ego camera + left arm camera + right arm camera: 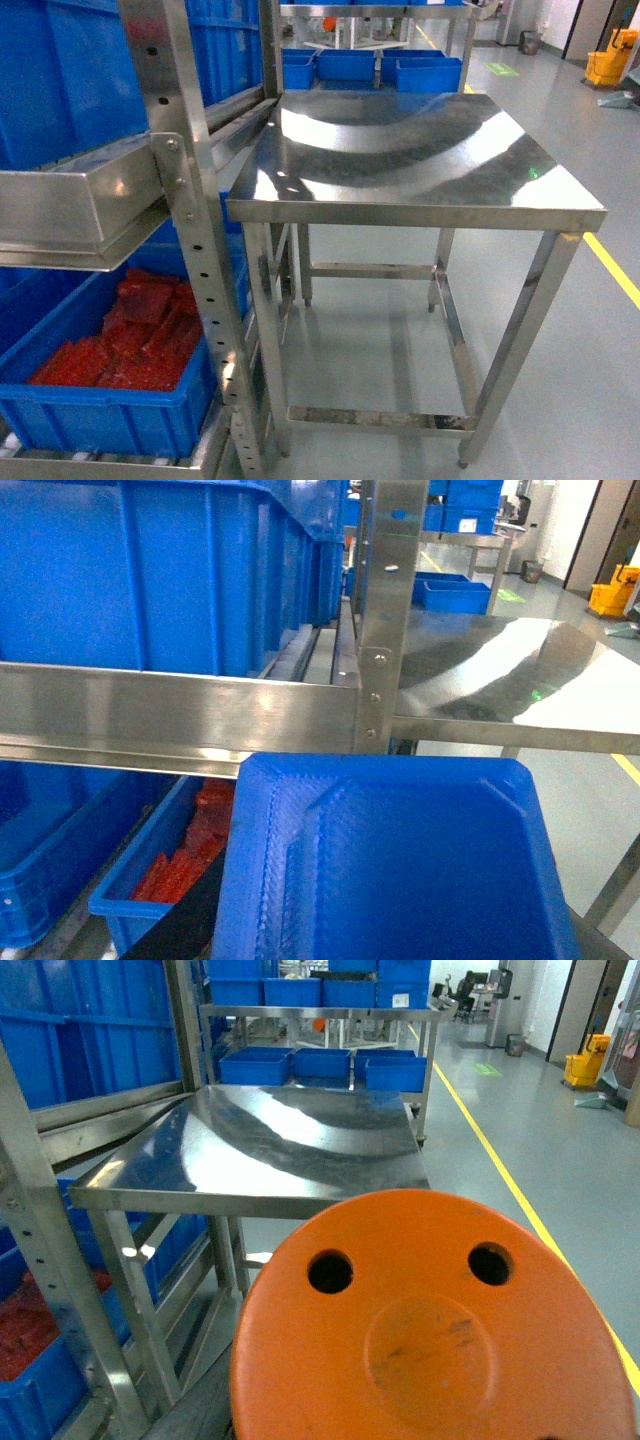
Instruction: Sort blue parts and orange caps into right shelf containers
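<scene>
Head view: a steel table (420, 160) with a bare, shiny top stands at centre, its near-left corner just beside a steel rack (195, 250) of perforated posts. On the rack's low left level sits a blue crate (110, 410) holding red pieces (130, 340); another blue crate (70, 70) fills the upper left. Small blue bins (385, 68) rest on a far shelf, and a yellow floor line (612, 265) runs at right. Neither gripper appears in this view.

Left wrist view: a blue part (400, 870) (a shallow moulded tray shape) fills the near field below the rack's rail (170, 715); the fingers are hidden, so whether they grip it cannot be told.

Right wrist view: an orange cap (430, 1330) with two round holes covers the near field, the table beyond; the fingers are likewise hidden and their state cannot be told
</scene>
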You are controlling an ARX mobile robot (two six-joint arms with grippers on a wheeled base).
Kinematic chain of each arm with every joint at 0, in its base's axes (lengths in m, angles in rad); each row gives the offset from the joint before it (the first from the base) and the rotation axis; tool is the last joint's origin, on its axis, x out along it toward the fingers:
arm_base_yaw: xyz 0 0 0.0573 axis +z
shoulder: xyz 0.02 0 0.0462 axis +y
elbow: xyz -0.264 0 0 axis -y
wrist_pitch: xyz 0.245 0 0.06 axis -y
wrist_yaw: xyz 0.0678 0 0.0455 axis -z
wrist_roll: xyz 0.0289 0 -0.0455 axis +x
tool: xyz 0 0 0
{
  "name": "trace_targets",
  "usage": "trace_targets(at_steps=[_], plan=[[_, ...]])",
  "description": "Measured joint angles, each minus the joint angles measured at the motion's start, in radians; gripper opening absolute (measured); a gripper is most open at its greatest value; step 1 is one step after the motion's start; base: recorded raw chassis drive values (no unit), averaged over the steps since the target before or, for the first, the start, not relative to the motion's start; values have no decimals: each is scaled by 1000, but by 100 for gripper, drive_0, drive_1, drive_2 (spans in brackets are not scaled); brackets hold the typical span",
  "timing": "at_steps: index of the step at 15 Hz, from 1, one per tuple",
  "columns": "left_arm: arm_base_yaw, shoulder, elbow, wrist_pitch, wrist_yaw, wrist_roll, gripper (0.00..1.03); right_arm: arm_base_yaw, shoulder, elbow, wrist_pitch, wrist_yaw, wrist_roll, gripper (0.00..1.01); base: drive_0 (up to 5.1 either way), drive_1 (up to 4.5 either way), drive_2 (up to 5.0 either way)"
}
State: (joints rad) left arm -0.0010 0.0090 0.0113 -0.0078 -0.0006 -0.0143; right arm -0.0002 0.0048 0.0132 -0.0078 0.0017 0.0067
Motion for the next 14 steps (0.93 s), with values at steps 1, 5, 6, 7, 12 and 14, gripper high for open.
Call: trace_targets(at_steps=[1, 5, 6, 7, 12, 14], plan=[[0, 0, 0, 1, 1, 0, 41, 0, 0, 0, 2, 0, 0, 44, -493, 252, 252], [0, 0, 0, 5, 1, 0, 41, 0, 0, 0, 6, -1, 0, 44, -505, 241, 241], [0, 0, 0, -2, 0, 0, 41, 0, 0, 0, 0, -2, 0, 44, -495, 250, 250], [0, 0, 0, 3, 0, 0, 41, 0, 0, 0, 5, -2, 0, 44, -497, 248, 248], [0, 0, 0, 2, -1, 0, 41, 0, 0, 0, 7, -2, 0, 44, -514, 231, 231], [0, 0, 0, 1, -2, 0, 41, 0, 0, 0, 7, -2, 0, 44, -516, 229, 229]])
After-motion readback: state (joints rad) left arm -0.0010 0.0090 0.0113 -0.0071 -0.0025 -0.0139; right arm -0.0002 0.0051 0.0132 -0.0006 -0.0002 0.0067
